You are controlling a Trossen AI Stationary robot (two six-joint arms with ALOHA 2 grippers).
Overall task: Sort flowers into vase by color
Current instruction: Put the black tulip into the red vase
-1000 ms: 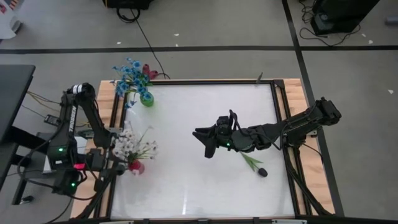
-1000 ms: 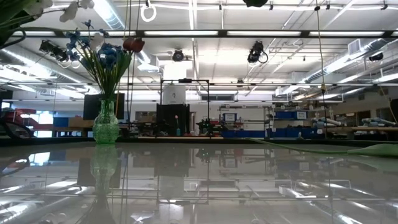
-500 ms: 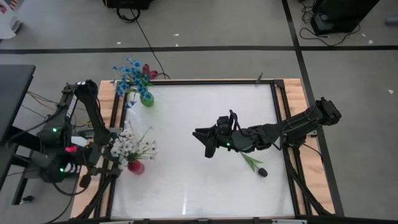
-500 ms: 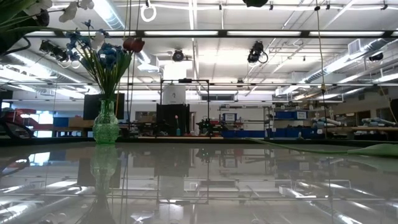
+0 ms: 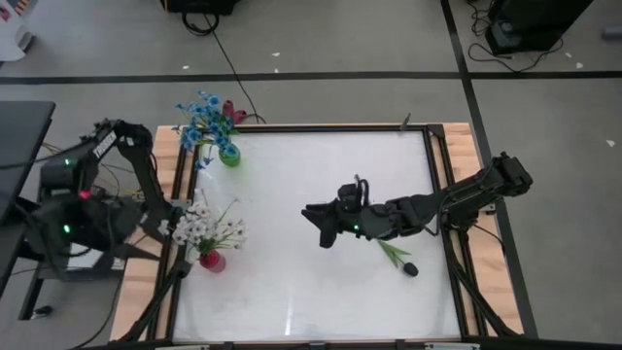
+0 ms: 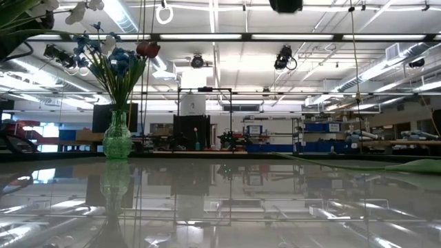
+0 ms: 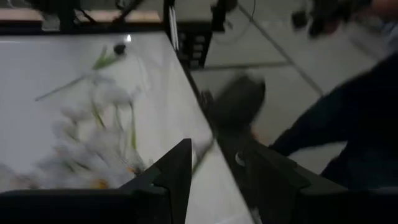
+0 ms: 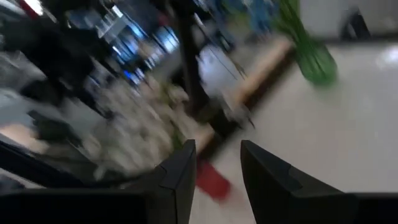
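Apparently two vases [image 5: 228, 156] [image 5: 213, 260] stand; one dark-headed flower [image 5: 397, 259] lies loose.

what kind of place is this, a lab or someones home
Most likely a robotics lab or workshop, not a home. The low view looks across the white table into a large hall with rows of ceiling strip lights and benches loaded with equipment. From above, cables trail over a taped floor.

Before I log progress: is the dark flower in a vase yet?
No. The dark flower lies flat on the white table, beside the right arm, outside both vases.
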